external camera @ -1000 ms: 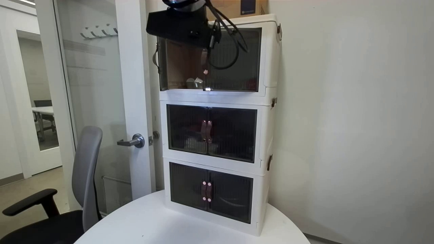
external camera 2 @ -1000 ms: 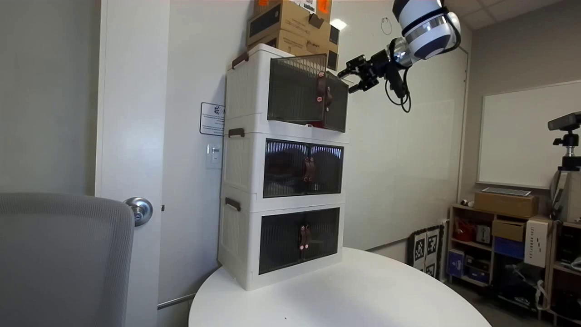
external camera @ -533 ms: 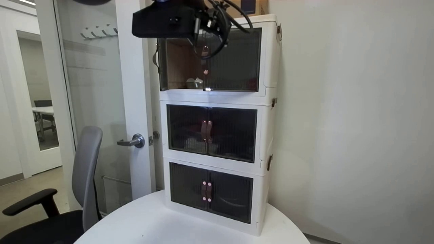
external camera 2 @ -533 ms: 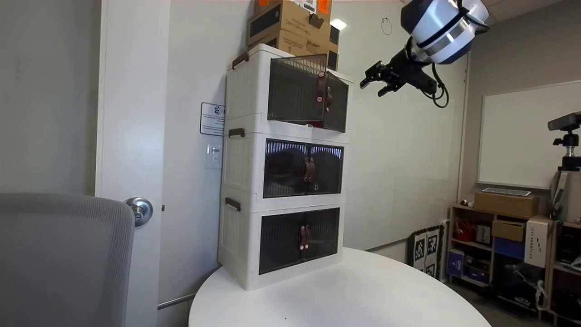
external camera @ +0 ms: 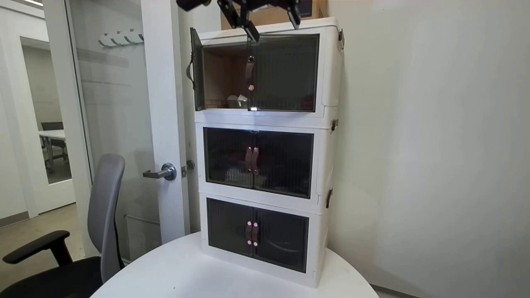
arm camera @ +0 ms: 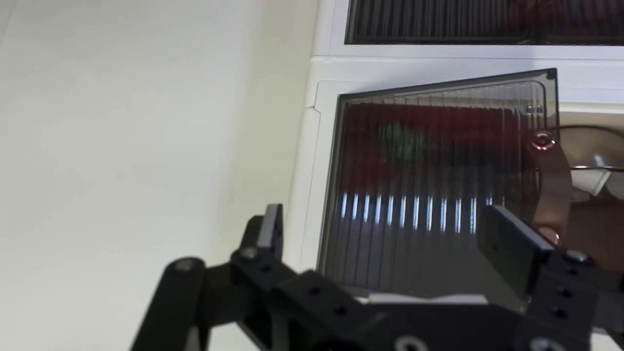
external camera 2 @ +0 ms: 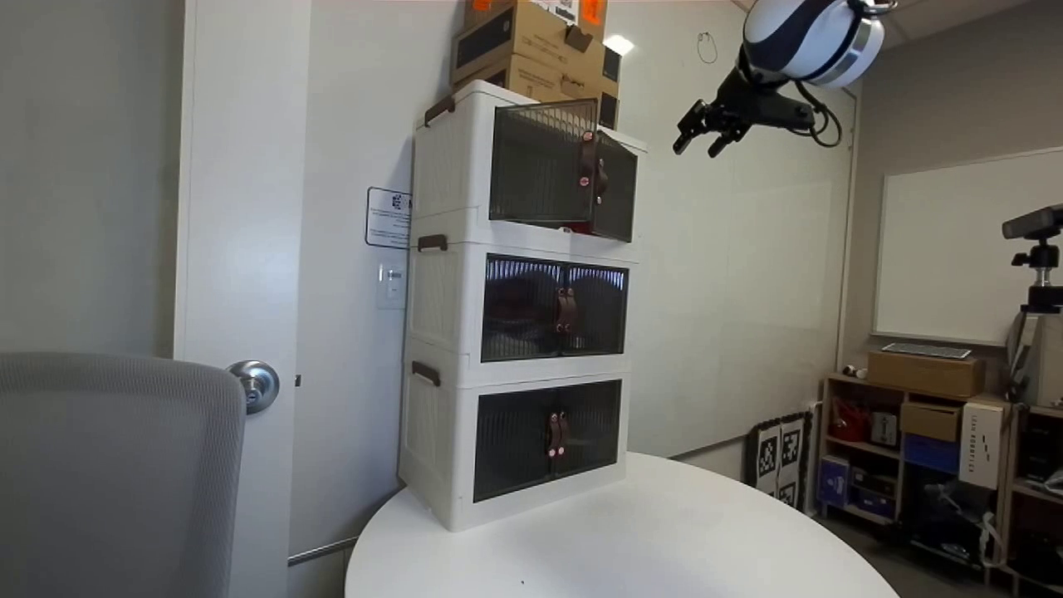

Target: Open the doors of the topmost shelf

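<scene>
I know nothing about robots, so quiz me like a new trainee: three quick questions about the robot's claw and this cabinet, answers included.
1. How many cabinet tiers are fully shut? A) one B) two C) three
2. True or false: the gripper is open and holds nothing.
3. In both exterior views, which of the doors of the topmost shelf is swung wider, the picture's left or right one?

Key: 1. B; 2. true; 3. the left-hand door.
</scene>
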Robot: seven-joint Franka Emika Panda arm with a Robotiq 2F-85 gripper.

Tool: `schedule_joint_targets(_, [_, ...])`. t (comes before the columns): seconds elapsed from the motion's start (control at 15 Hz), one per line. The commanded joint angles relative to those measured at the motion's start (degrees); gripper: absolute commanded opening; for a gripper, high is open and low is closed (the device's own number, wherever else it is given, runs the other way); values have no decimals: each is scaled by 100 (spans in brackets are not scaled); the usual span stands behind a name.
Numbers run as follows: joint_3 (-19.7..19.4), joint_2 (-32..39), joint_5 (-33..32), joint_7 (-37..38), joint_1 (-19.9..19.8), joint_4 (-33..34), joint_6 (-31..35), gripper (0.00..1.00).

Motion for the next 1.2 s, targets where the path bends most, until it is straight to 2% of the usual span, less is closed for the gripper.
schedule_joint_targets(0.0, [-901, 706, -1053, 482, 1297, 1459, -1107, 100])
schedule_joint_targets(0.13, [-1467, 980, -983, 412, 2129, 2105, -1660, 100])
schedule_joint_targets(0.2, [-1662, 1136, -888, 384, 2398, 2409, -1846, 100])
schedule_joint_targets(0.27, [-1833, 1289, -800, 434, 2630, 2713, -2146, 100])
schedule_joint_targets(0.47, [-2217, 1819, -1072, 786, 3120, 3576, -2749, 100])
schedule_joint_targets(0.67, [-2510, 2371, -1295, 1277, 3444, 4393, -2924, 100])
schedule_joint_targets(0.8, [-2613, 2720, -1170, 1466, 3576, 4904, -2981, 100])
schedule_joint_targets(1.07, [-2568, 3347, -688, 1559, 3678, 5838, -3401, 100])
schedule_joint_targets(1.13, [-2431, 3531, -691, 1619, 3614, 6134, -3560, 100])
